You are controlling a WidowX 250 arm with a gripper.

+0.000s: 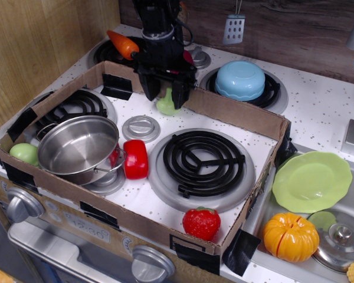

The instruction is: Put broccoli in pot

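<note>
The pale green broccoli (167, 106) sits between the fingers of my gripper (164, 99), near the back wall of the cardboard box. Its stem goes up into the jaws and its lumpy head shows below them, at or just above the white stove top. The jaws are closed in on the stem. The shiny steel pot (78, 147) stands upright and empty on the front left burner, well to the left of and in front of the gripper.
A cardboard box wall (236, 115) rings the stove top. A red toy (135, 159) lies beside the pot and a round green fruit (25, 153) to its left. A strawberry (201, 222), carrot (124, 45), blue bowl (241, 80), green plate (311, 180) and pumpkin (290, 236) are also around.
</note>
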